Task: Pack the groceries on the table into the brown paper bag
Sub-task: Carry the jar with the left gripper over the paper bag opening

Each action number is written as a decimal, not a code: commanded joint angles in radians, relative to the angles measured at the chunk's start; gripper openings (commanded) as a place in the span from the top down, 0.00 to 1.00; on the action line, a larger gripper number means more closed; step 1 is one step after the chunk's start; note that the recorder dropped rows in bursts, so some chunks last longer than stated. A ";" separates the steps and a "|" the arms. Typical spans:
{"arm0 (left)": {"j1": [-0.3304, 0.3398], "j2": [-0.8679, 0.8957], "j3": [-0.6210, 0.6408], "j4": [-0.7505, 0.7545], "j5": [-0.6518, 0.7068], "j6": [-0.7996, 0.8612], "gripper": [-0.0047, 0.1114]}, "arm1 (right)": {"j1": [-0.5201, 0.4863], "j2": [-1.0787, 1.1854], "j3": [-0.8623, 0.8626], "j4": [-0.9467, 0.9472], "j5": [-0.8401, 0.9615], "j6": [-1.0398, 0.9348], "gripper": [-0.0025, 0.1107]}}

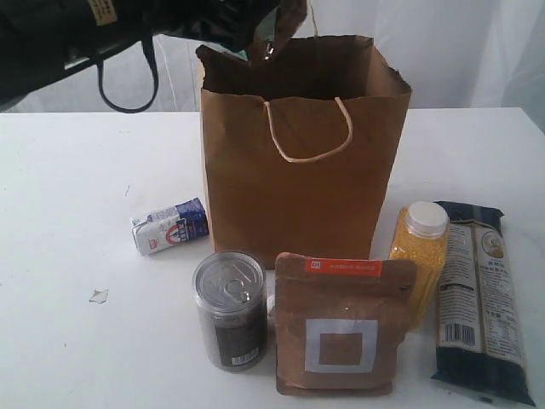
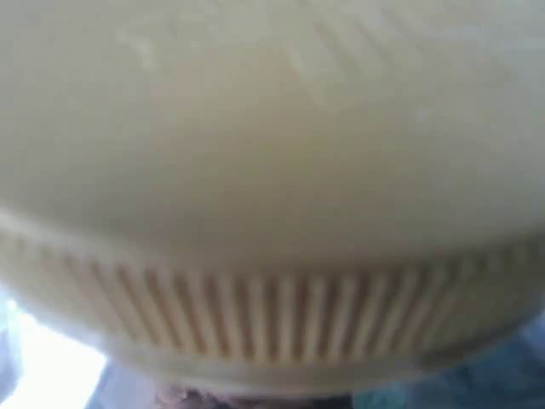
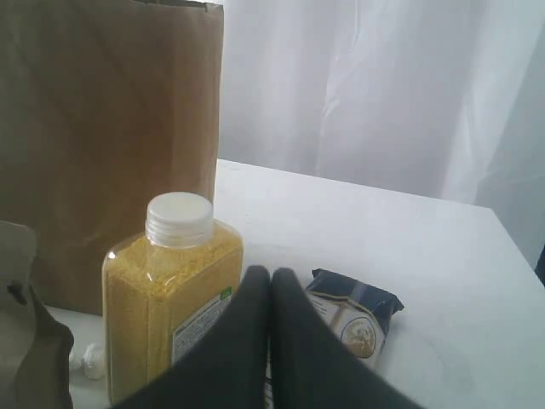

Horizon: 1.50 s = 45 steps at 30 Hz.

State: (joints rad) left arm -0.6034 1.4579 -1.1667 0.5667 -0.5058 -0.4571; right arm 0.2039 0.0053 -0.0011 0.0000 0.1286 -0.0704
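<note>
**Entry: bagging groceries, jar over the bag**

- **Left gripper** [image 1: 271, 34]: raised just above the rear rim of the bag's open mouth. Its wrist view is filled by a pale gold ribbed lid. The jaws themselves are out of sight, but with the arm in the air, this reads as a wide grasp on the gold-lidded clear jar [image 2: 272, 213].
- **Tall brown kraft paper bag with twisted loop handles** [image 1: 298, 187]: directly below the left gripper, upright, mouth open, near handle hanging down the front face.
- **Right gripper** [image 3: 271, 277]: clenched on nothing, fingers pressed together, held low over the white bench [image 1: 77, 341].
- **Yellow-grain bottle with white cap** [image 1: 419, 256]: upright, just beyond the right gripper's tips, beside the bag.
- **Long dark-blue packet** [image 1: 479, 298]: lying flat, near the same tips on the bottle's far side from the bag.
- **Brown pouch with white square** [image 1: 341, 336], **clear pull-tab can** [image 1: 230, 311]: both standing, in front of the bag, well below and apart from the left gripper.
- **Small white-blue carton** [image 1: 169, 226]: lying on its side by the bag's lower corner.

**Step in hand (judged):** the first item, the jar, is being delivered, and five groceries are outside the bag.

**Next move calls for:** a straight descent through the mouth, clear of the rim and rear handle. The jar should be let go low inside, so that it neither drops hard nor tips the paper walls.
</note>
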 commanded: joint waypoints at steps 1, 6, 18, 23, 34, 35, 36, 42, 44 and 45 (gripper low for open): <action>0.002 0.037 -0.039 0.025 -0.045 -0.074 0.96 | -0.006 -0.005 0.001 0.000 -0.010 -0.005 0.98; 0.002 0.055 -0.039 0.054 -0.017 -0.105 0.96 | -0.006 -0.005 0.001 0.000 -0.010 -0.005 0.98; 0.014 0.053 -0.040 0.233 -0.007 -0.247 0.96 | -0.006 -0.005 0.001 0.000 -0.010 -0.005 0.98; 0.023 0.053 -0.044 0.287 -0.049 -0.340 0.96 | -0.006 -0.005 0.001 0.000 -0.010 -0.005 0.98; 0.041 0.053 -0.099 0.524 -0.107 -0.628 0.96 | -0.006 -0.005 0.001 0.000 -0.010 -0.005 0.98; 0.048 0.053 -0.100 0.552 -0.110 -0.667 0.96 | -0.006 -0.005 0.001 0.000 -0.010 -0.005 0.98; 0.053 0.053 -0.102 0.564 -0.114 -0.680 0.96 | -0.006 -0.005 0.001 0.000 -0.010 -0.005 0.98; 0.114 0.053 -0.102 0.661 -0.194 -0.768 0.96 | -0.006 -0.005 0.001 0.000 -0.010 -0.005 0.98; 0.133 0.055 -0.102 0.716 -0.241 -0.809 0.96 | -0.006 -0.005 0.001 0.000 -0.010 -0.005 0.98; 0.142 0.055 -0.102 0.734 -0.265 -0.821 0.96 | -0.006 -0.005 0.001 0.000 -0.010 -0.005 0.98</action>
State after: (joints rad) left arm -0.4844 1.5262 -1.2550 1.2379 -0.6715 -1.2232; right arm 0.2039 0.0053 -0.0011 0.0000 0.1286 -0.0704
